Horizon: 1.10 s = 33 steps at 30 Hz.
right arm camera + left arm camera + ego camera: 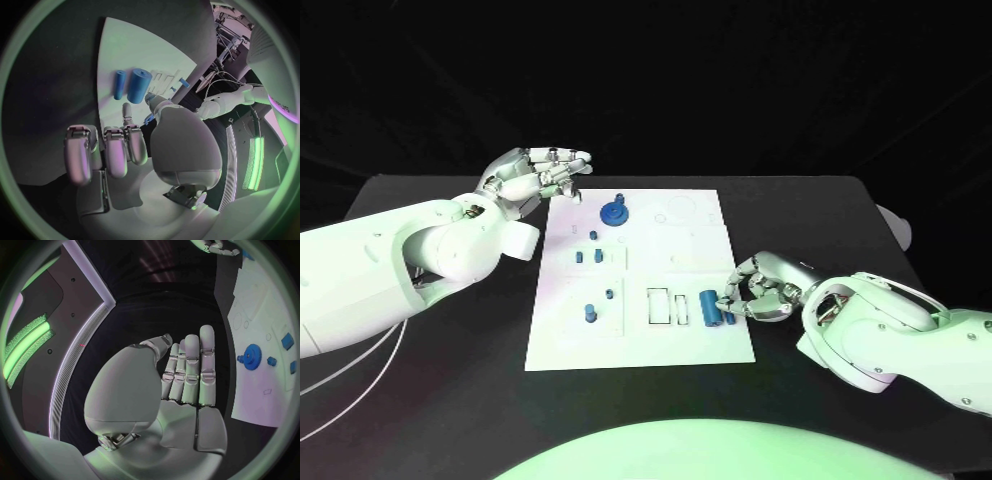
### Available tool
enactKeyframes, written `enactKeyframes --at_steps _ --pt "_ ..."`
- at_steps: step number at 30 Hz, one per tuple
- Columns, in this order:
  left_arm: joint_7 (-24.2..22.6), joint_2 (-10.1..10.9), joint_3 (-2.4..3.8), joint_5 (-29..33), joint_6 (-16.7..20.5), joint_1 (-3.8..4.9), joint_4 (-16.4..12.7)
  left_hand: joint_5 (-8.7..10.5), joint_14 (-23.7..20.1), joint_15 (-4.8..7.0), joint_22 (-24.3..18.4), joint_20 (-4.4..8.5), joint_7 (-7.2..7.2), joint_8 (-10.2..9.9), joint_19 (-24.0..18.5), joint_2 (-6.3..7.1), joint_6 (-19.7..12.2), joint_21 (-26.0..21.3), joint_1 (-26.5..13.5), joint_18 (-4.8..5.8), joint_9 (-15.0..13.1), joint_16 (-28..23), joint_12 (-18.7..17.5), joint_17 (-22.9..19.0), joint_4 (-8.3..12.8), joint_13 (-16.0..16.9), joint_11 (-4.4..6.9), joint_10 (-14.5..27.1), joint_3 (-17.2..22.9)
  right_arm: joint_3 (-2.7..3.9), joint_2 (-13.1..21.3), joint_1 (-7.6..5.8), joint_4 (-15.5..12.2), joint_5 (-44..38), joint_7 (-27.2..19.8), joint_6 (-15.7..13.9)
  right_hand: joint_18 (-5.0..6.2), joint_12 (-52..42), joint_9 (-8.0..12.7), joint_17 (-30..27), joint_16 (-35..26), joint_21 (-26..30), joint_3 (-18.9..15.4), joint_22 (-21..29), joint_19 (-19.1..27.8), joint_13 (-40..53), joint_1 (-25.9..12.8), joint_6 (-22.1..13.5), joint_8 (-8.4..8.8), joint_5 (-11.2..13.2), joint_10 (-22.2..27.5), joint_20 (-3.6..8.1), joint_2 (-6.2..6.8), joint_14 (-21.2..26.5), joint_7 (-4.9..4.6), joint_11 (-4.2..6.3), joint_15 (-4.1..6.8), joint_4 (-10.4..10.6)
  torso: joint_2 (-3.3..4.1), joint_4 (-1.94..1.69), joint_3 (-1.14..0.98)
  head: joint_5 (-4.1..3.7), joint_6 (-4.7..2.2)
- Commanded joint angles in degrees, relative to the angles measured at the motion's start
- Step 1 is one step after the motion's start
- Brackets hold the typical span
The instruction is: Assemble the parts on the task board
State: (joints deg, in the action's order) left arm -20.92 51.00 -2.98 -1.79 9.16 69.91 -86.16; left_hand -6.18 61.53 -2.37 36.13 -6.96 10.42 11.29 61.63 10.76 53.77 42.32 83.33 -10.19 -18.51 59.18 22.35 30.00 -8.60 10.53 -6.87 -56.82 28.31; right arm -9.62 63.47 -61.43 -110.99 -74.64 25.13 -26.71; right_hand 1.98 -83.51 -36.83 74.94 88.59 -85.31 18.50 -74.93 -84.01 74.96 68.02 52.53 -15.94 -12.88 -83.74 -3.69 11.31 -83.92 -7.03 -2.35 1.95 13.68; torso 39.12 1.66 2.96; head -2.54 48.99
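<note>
a: head view first. white task board (689, 345) lies mid worktop (444, 195), long side running away from the robot. where's the left robot hand (538, 178)?

b: just past the board's far left corner, over the black worktop, not touching the board. left wrist view shows its fingers (190, 371) straight and side by side, palm bare, nothing in it. so it's empty, fingers extended.

a: right robot hand (764, 290)?

b: at the board's right edge, near end. fingers curled in, fingertips down at the edge beside a blue cylinder (710, 304) and a thinner blue pin (727, 318). right wrist view has both lying side by side on the board, cylinder (139, 85) fatter, pin (119, 84) slimmer, just ahead of the fingertips (126, 109).

a: is it holding anything?

b: a bit of blue (148, 119) shows between thumb and finger in the right wrist view, too small to call. cannot tell if it grips a part or is only closed.

a: other parts?

b: blue gear (613, 212) at the far end of the board, left of centre, also seen in left wrist view (252, 357). small blue pegs (594, 236) behind it toward the robot, another pair (590, 256) lower, two more (596, 308) near the left middle. rectangular outlines (668, 307) printed between those and the cylinder.

a: done.
</note>
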Motion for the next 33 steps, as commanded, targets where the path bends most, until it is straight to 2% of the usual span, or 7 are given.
enactKeyframes --at_steps 1,6,13,18,33 --pt "-0.75 0.04 0.04 -0.05 -1.07 0.02 -0.22 0.33 -0.57 0.03 -0.08 -0.23 -0.02 0.26 -0.08 0.14 -0.38 -0.35 -0.56 -0.33 0.08 0.21 0.34 -0.09 0.17 0.08 0.19 0.38 -0.24 -0.02 -0.88 0.34 0.61 -3.58 2.75 -0.87 -0.7 0.34 -0.08 11.94 0.32 -0.35 -0.09 -10.67 -4.0 6.86 -0.49 -0.37 -0.15 -0.33 0.22 -0.48 -0.01 -5.42 -0.05 -0.13 -0.29 0.35 -0.03 0.12 0.0 0.12 0.12" --pt "-0.72 0.08 0.04 -0.05 -1.14 0.02 -0.28 0.33 -0.57 0.03 -0.08 -0.23 -0.02 0.26 -0.08 0.14 -0.38 -0.35 -0.56 -0.33 0.08 0.21 0.34 -0.09 0.17 0.08 0.19 0.38 -0.24 -0.02 -2.14 0.78 1.39 -4.27 2.93 -0.69 -0.69 0.39 -0.14 11.97 0.33 -0.31 -0.31 -10.64 -3.98 6.83 -0.6 -0.38 -0.18 -0.33 0.26 -0.49 0.02 -5.43 -0.04 -0.12 -0.29 0.58 -0.01 0.02 -0.06 0.17 0.19" --pt "-0.67 0.1 0.04 -0.05 -1.2 0.02 -0.28 0.33 -0.57 0.03 -0.08 -0.23 -0.02 0.26 -0.08 0.14 -0.38 -0.35 -0.56 -0.33 0.08 0.21 0.34 -0.09 0.17 0.08 0.19 0.38 -0.24 -0.02 -3.54 1.39 2.22 -4.97 2.94 -0.67 -0.68 0.46 -0.23 11.91 0.31 -0.3 -0.66 -10.64 -3.96 6.79 -0.72 -0.46 -0.2 -0.17 0.33 -0.49 0.03 -5.41 -0.03 -0.12 -0.29 0.94 -0.08 0.09 -0.01 0.33 0.3" --pt "-0.58 0.12 0.04 -0.04 -1.2 0.02 -0.27 0.33 -0.57 0.03 -0.08 -0.23 -0.02 0.26 -0.08 0.14 -0.38 -0.35 -0.56 -0.33 0.08 0.21 0.34 -0.09 0.17 0.08 0.19 0.38 -0.24 -0.02 -4.16 1.67 2.63 -5.21 2.86 -0.29 -0.69 0.44 -0.32 11.91 0.31 -0.31 -0.96 -10.66 -3.96 6.84 -0.71 -0.49 -0.26 0.17 0.31 -0.49 0.03 -5.41 -0.01 -0.11 -0.29 1.2 -0.07 0.15 -0.05 0.56 0.35" --pt "-0.32 0.22 0.04 -0.04 -1.23 0.02 -0.32 0.33 -0.57 0.03 -0.08 -0.23 -0.02 0.26 -0.08 0.14 -0.38 -0.35 -0.56 -0.33 0.08 0.21 0.34 -0.09 0.17 0.08 0.19 0.38 -0.24 -0.02 -5.41 2.34 2.78 -6.88 3.54 3.32 -0.69 0.54 -0.92 11.87 0.3 -0.34 -2.64 -10.74 -3.95 6.88 -0.74 0.2 -0.96 1.45 0.37 -0.39 0.13 -5.39 0.34 0.16 -0.1 2.51 -0.09 0.03 0.03 0.76 0.52"
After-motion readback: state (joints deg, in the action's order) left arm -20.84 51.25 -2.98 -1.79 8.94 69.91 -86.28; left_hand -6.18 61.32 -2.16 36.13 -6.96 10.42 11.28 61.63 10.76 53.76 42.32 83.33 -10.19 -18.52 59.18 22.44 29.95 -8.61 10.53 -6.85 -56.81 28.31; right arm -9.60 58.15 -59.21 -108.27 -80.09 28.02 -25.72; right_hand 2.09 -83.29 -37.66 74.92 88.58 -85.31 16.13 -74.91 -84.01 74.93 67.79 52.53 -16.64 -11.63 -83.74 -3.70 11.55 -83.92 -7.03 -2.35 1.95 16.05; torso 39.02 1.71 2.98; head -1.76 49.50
